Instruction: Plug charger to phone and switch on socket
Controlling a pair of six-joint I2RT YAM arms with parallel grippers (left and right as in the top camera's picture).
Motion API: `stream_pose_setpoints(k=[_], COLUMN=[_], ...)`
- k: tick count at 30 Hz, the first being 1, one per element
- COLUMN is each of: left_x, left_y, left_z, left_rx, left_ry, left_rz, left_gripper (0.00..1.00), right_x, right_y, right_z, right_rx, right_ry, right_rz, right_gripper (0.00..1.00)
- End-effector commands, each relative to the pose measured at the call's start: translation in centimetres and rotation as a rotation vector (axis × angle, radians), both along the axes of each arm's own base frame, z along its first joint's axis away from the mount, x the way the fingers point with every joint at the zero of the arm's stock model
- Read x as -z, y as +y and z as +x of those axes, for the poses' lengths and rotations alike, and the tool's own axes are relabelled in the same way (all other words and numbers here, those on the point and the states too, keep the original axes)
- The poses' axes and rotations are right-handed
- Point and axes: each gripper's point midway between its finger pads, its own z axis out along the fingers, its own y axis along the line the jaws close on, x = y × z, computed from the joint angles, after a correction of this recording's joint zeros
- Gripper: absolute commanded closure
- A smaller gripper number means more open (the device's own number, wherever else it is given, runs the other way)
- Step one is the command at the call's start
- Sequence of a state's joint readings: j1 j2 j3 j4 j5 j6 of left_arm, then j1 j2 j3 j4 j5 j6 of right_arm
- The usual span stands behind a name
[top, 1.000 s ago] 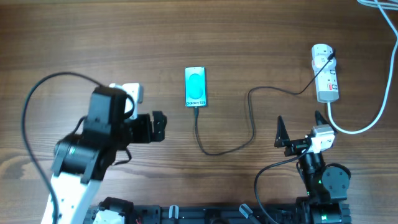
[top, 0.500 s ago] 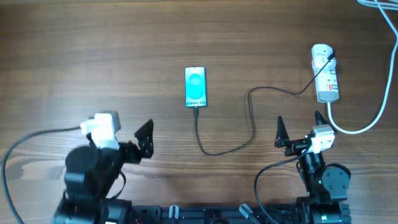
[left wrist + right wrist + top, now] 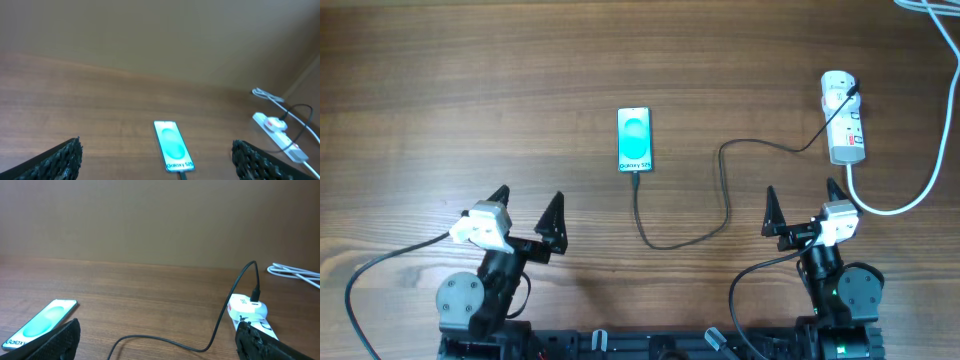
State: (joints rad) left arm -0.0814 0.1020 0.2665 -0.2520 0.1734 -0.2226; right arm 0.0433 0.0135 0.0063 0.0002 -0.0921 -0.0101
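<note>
Brown wood-grain surface (image 3: 470, 90) carries everything. Left pincer (image 3: 528, 205) hangs spread and empty near the front edge. At centre lies the flat, glossy phone (image 3: 634, 140), its turquoise screen lit, with the thin black charger (image 3: 725, 190) seemingly seated in its lower edge. Right pincer (image 3: 801, 200) is likewise spread and empty. Far right lies the white plastic socket (image 3: 843, 130); its switch is unreadable, so step 2 may remain.

You see a brown wood-grain table (image 3: 470, 100) filling the frame, a white cable (image 3: 923, 10) looping at the upper right corner, and, in the wrist views only, a plain beige wall (image 3: 150, 215) behind.
</note>
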Motion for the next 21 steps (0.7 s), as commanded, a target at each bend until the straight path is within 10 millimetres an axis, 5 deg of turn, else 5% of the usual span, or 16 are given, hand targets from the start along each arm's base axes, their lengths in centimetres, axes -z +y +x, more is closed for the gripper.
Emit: stream_pose_setpoints(k=[1,16,21], left_x=[-0.2,-1.9,-0.3], left_y=[0.6,2.4,3.0], left_z=[0.0,0.7,1.2], left_rx=[-0.018,-0.099,-0.122], left_ry=[-0.076,-0.309,-0.288], left_rz=[0.004,0.035,0.059], left_gripper=[0.0,0.0,0.0], right_x=[-0.2,-0.2,-0.2], right_y=[-0.2,-0.2,-0.2], right_z=[0.0,0.0,0.0], right_rx=[0.013,0.013,0.013], right_ry=[-0.012,-0.012,-0.011], right_rz=[-0.014,-0.014,-0.014], right_gripper=[0.0,0.0,0.0])
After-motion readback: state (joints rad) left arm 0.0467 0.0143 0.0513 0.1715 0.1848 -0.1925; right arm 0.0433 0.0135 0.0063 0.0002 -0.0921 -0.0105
